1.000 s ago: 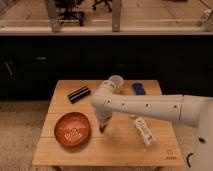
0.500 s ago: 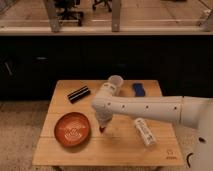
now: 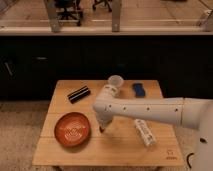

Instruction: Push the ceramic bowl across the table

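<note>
The ceramic bowl sits upright near the front-left corner of the table. The gripper hangs tip-down just beside its right rim. It is closed; whether it touches the bowl, I cannot tell from here. The bowl looks heavy, stiff and breakable, so I'd press low on the outer wall rather than grab it. The left and front edges are close. There's more room toward the right; the black box is close behind.

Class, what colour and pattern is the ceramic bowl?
Ceramic bowl: red-orange, white concentric rings; camera view. Gripper beside it.
</note>
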`<state>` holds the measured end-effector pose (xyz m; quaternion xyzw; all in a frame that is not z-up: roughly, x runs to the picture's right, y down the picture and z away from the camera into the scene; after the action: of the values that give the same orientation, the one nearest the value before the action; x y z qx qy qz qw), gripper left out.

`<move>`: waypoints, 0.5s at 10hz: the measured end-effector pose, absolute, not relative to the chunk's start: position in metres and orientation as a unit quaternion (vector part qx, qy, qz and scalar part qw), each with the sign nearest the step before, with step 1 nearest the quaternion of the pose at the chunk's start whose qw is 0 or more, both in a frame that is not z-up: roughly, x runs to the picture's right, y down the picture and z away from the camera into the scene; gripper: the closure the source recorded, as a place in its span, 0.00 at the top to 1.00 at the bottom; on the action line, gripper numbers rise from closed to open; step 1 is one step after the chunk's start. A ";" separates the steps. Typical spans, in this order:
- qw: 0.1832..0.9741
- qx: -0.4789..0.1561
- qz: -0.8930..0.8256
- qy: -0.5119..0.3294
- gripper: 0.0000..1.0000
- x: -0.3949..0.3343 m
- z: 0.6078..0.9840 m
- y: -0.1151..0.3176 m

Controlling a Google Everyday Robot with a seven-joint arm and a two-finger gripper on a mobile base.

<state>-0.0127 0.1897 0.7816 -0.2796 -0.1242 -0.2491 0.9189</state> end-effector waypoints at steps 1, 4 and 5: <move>0.919 -0.279 -0.248 -0.125 0.03 -0.009 0.782 0.191; 0.919 -0.277 -0.250 -0.126 0.03 -0.010 0.781 0.193; 0.919 -0.276 -0.250 -0.127 0.03 -0.010 0.782 0.194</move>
<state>-0.0100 0.1943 0.7816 -0.2763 -0.1266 -0.2502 0.9193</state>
